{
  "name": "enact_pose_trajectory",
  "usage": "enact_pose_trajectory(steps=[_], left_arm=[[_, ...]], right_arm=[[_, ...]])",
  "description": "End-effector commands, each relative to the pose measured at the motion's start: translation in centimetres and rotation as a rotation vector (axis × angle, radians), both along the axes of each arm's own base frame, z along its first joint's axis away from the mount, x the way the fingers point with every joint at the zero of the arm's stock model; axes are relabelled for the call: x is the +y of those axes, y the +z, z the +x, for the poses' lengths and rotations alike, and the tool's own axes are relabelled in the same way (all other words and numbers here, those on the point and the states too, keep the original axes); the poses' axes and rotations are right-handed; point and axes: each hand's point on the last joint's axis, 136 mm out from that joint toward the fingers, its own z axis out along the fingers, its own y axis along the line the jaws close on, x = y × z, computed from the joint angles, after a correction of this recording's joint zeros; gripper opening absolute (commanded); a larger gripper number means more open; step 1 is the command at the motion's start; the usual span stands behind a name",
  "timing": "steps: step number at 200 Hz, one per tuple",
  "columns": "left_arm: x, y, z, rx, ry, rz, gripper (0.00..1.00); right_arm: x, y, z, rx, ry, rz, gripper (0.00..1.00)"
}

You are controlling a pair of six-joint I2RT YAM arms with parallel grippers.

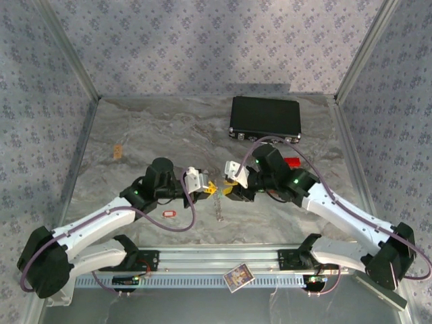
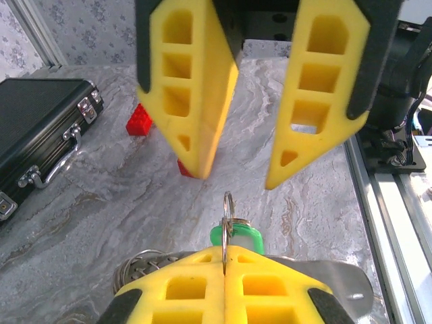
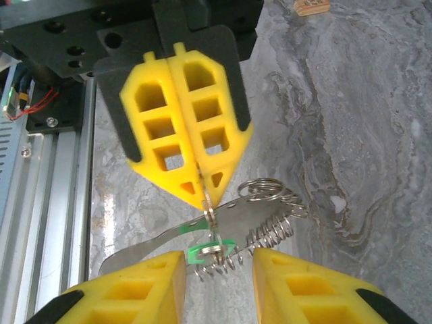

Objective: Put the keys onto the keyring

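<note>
The top camera looks down from above and behind the arm bases, far enough back to take in the whole worktop. Each wrist camera sits close behind its own fingers and faces the other arm: the one on the left end effector looks rightward, the one on the right end effector leftward. All three views share the green-tagged key at mid-worktop.

We note left end effector fingers: yellow plastic, matt, moulded hollows, black matt shells. Right end effector: same. Thin wire ring: bright glossy metal. Green key tag: smooth glossy plastic. Coil spring, flat plate: polished metal. Table: grey marbled, smooth, low sheen. Case: black, finely textured; chromed latches. Rail: bare aluminium, satin. We read walls as matt patterned cloth.
</note>
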Motion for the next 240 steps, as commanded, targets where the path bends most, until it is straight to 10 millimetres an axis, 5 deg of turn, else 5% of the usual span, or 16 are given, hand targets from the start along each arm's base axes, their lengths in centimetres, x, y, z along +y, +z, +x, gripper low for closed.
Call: enact_pose_trajectory(steps=[1,106,152,194,240], left_arm=[[-0.4,2.1,-0.3,-0.047,-0.022,-0.074,0.00],[-0.5,2.3,-0.6,-0.052,-0.034,-0.085,0.00],[-0.4,2.6,-0.7,-0.060,-0.037,-0.093,0.00],[-0.6,3.3,-1.0,-0.072,-0.048,-0.124,0.00],[-0.5,3.1,-0.7,-0.085,-0.031,-0.123,0.00]], right_arm=[[0.2,0.1,-0.1,0.024,-0.016,0.043,0.32],[0.8,-0.1,0.0,0.031,0.006,0.044,0.18],[0.8,-0.3,0.0,0.038,0.010,0.031,0.00],[1.0,-2.3,0.0,0.070,0.019,-0.040,0.00],[1.0,-1.5,0.1,0.049,0.010,-0.002,0.03]])
